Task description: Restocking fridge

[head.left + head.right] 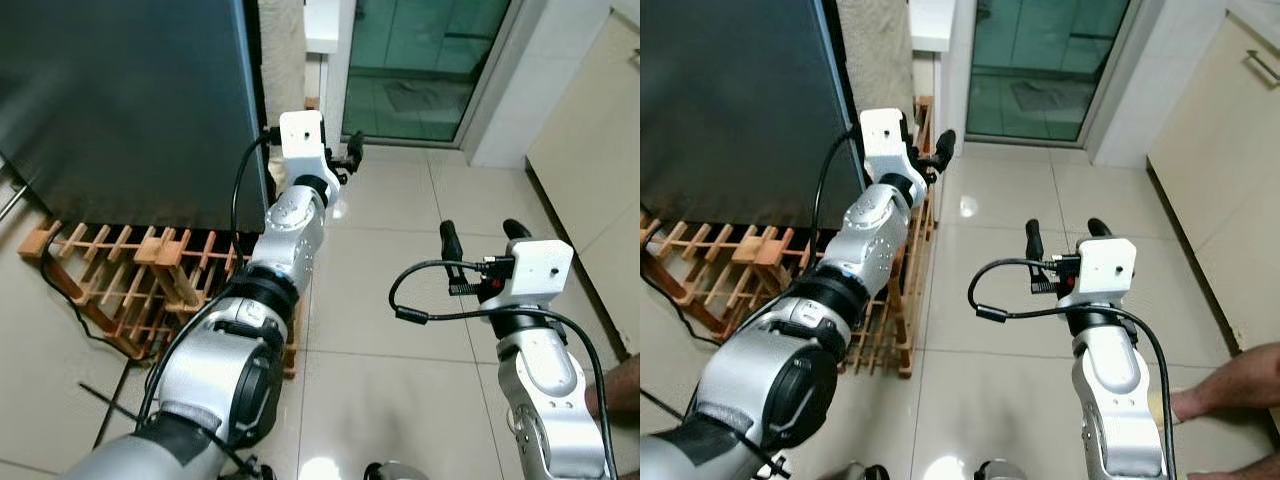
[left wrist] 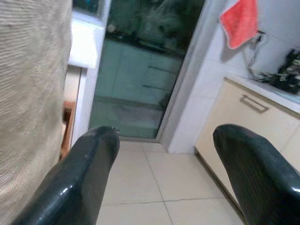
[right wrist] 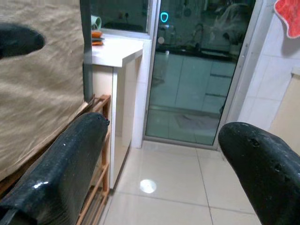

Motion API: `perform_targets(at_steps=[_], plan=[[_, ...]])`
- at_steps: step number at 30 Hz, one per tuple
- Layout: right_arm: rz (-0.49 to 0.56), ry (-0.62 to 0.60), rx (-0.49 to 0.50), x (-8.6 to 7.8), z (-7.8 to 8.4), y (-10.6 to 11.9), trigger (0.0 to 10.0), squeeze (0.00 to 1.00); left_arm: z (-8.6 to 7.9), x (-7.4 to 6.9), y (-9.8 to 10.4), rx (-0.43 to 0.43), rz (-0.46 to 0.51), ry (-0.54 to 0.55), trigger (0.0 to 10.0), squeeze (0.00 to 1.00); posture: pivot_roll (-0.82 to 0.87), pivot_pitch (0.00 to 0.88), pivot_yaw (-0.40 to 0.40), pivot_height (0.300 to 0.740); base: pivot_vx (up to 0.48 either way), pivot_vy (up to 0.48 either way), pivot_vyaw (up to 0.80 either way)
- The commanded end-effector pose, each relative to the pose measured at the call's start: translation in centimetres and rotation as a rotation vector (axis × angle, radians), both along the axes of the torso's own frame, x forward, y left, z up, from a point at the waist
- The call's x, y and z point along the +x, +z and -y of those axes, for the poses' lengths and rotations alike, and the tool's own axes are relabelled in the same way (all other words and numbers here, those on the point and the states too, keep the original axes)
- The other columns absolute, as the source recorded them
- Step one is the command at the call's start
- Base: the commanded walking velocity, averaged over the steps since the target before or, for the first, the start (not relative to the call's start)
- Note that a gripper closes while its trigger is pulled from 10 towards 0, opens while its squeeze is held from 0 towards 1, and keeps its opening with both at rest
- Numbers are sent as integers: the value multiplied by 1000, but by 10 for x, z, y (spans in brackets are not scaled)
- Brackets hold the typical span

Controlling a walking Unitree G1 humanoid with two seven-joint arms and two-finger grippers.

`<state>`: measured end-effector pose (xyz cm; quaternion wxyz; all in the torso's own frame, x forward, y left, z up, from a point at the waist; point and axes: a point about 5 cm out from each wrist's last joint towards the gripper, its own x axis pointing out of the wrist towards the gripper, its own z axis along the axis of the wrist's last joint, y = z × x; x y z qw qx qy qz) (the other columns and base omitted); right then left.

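We saw the fridge (image 1: 130, 100) to our left, its dark door upright. Our left tool (image 1: 345, 160), spread wide and empty, reached just past its edge; the right tool (image 1: 485, 235), also wide, hung well apart.

One dark fridge (image 1: 120, 100); one wooden rack (image 1: 120, 275); one glass door (image 1: 420, 60); one red cloth (image 2: 240, 21); two tools, left tool (image 1: 352, 150) and right tool (image 1: 478, 232).
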<state>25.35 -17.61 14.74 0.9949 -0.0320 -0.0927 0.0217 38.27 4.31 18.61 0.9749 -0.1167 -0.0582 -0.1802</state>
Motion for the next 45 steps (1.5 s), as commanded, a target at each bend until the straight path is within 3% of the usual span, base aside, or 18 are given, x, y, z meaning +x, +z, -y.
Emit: perform_targets(at_steps=[1, 4, 5, 6, 7, 11, 14, 15, 21, 25, 31, 45], plan=[[10, -12, -3, 1, 2, 4, 10000, 0, -3, -9, -4, 31, 37, -35, 10000, 0, -209, 38, 20, 740, 0, 0, 0], [60, -32, 15, 2, 5, 15, 10000, 0, -46, -37, 1, 18, 141, 60, 10000, 0, -159, 8, 18, 740, 0, 0, 0], [108, -74, 34, 0, 10, 24, 10000, 0, -78, -60, 11, 5, 222, 167, 10000, 0, -135, 0, 14, 740, 0, 0, 0], [108, -74, 34, 0, 10, 24, 10000, 0, -78, -60, 11, 5, 222, 167, 10000, 0, -135, 0, 14, 740, 0, 0, 0], [137, -109, 51, -3, 14, 29, 10000, 0, -98, -79, 16, 40, 271, 237, 10000, 0, -112, 0, 11, 740, 0, 0, 0], [188, -140, 74, -8, 18, 35, 10000, 0, -112, -98, 20, 65, 323, 280, 10000, 0, -77, 0, -2, 740, 0, 0, 0], [215, -165, 85, -10, 21, 36, 10000, 0, -124, -108, 13, 70, 307, 320, 10000, 0, -67, 0, -11, 740, 0, 0, 0], [242, -183, 84, -11, 22, 40, 10000, 0, -125, -114, 11, 56, 286, 344, 10000, 0, -63, 0, -18, 740, 0, 0, 0], [313, -183, 75, -10, 18, 58, 10000, 0, -110, -113, 23, 7, 281, 316, 10000, 0, -62, 0, -25, 740, 0, 0, 0], [459, -133, 31, -13, 5, 96, 10000, 0, -90, -111, 57, -26, 366, 217, 10000, 0, -89, 0, -12, 740, 0, 0, 0], [530, -137, -25, -7, 2, 110, 10000, 0, -80, -104, 87, -88, 486, 164, 10000, 0, -113, 0, 5, 740, 365, 0, 0], [508, -87, -38, 5, -2, 113, 10000, 0, -83, -101, 93, -120, 457, 209, 10000, 0, -118, 0, 1, 740, 437, 0, 0]])
